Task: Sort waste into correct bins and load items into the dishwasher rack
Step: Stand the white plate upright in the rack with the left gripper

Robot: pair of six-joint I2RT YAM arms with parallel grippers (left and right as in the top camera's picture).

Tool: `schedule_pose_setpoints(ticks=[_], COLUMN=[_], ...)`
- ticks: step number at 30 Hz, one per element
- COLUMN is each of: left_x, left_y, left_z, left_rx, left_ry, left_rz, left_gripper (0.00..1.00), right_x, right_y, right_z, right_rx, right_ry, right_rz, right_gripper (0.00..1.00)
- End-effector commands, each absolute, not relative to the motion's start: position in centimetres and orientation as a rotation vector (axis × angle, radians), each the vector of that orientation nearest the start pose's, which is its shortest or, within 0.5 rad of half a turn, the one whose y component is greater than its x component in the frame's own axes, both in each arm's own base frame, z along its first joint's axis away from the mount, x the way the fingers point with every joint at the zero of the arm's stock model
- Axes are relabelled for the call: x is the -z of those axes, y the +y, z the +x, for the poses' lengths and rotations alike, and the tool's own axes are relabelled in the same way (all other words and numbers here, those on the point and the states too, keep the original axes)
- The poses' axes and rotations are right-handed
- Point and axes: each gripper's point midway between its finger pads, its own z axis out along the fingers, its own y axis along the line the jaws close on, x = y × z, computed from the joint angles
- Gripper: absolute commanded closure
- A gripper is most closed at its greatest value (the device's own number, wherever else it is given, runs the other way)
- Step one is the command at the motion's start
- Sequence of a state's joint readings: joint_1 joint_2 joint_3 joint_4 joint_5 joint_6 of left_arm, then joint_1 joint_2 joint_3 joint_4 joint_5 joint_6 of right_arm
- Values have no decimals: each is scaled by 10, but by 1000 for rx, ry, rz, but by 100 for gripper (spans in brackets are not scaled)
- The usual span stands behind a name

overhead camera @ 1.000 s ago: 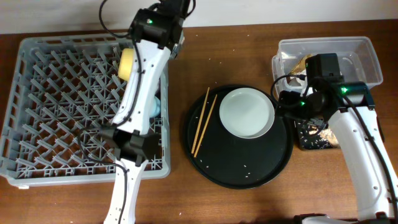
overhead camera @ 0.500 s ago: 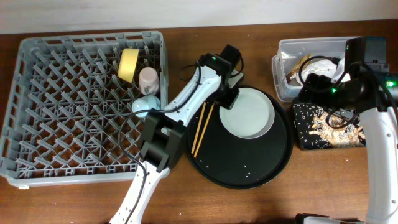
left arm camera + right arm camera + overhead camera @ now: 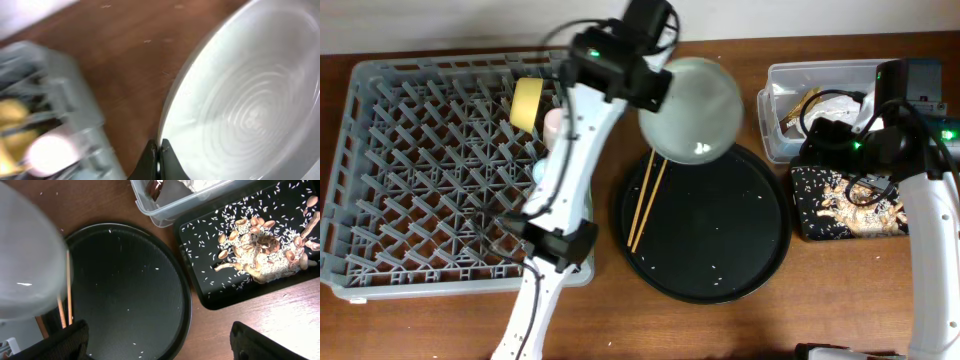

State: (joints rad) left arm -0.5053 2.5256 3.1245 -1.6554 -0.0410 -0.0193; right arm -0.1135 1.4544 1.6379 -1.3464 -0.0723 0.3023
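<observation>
**Plate point(image 3: 692, 105) held by its rim, upper centre of the overhead frame**

The left gripper point(image 3: 159, 151) is pinched shut on the plate's edge. An edge grip probably suits this load, since it leaves the plate free to be tipped upright between the pegs of the rack point(image 3: 420, 170) at left. The plate hangs clear of the round tray point(image 3: 720, 265). The chopsticks point(image 3: 645, 200) lie on that tray, not yet loaded. A yellow bowl point(image 3: 526, 103) and a pink cup point(image 3: 556, 122) already stand in the rack's upper right part.

The right gripper point(image 3: 157, 337) hovers by the round tray's right side. Its fingers point(image 3: 60, 340) are spread wide with nothing between them, which suggests it is waiting its turn.

The pinch on the rim is legible only in the left wrist view; overhead, the arm masks it. The right wrist view resolves the scraps point(image 3: 260, 250) and rice in the black tray point(image 3: 850, 205) beside the tub point(image 3: 895, 75). The overhead view alone relates plate, rack and bins.
</observation>
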Motion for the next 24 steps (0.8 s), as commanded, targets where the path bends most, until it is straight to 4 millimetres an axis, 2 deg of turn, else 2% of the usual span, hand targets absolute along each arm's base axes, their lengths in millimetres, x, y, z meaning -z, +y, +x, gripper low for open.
schedule_pose_setpoints(ticks=[1, 3, 4, 5, 6, 7, 8, 10, 11, 12, 15, 21, 24], left_x=[-313, -364, -395, -431, -435, -428, -406, -374, -342, -319, -277, -243, -233], left_y=[-170, -115, -83, -36, -16, -1, 15, 39, 53, 62, 64, 55, 49], left_z=[464, 456, 442, 411, 400, 393, 387, 383, 384, 384, 389, 395, 394], left_rx=[-210, -451, -566, -739, -865, -963, -1077, -1272, -1359, -1407, -1415, -1300, -1232], left_ry=[2416, 2298, 2232, 2168, 2155, 2163, 2196, 2195, 2238, 2272, 2316, 2394, 2452], left_rz=[423, 257, 162, -2, -67, -118, -174, -254, -271, -271, -267, -285, -287], left_gripper=[99, 99, 99, 99, 99, 99, 99, 99, 99, 99, 99, 99, 99], right_x=[-262, -262, -262, -263, -264, -264, -264, -264, -264, -264, -263, -263, -262], right_y=[-25, -25, -25, -25, -25, -26, -26, -26, -26, -26, -27, -27, -27], right_z=[319, 319, 319, 321, 322, 322, 323, 323, 323, 323, 322, 322, 321], right_rx=[-152, -152, -152, -153, -153, -153, -153, -153, -153, -150, -141, -140, -135], right_ry=[2656, 2656, 2654, 2645, 2642, 2640, 2638, 2639, 2639, 2641, 2641, 2645, 2653], right_rz=[530, 530, 530, 527, 526, 525, 525, 525, 525, 515, 518, 518, 495], right_gripper=[7, 6, 6, 6, 6, 5, 5, 5, 5, 5, 6, 5, 6])
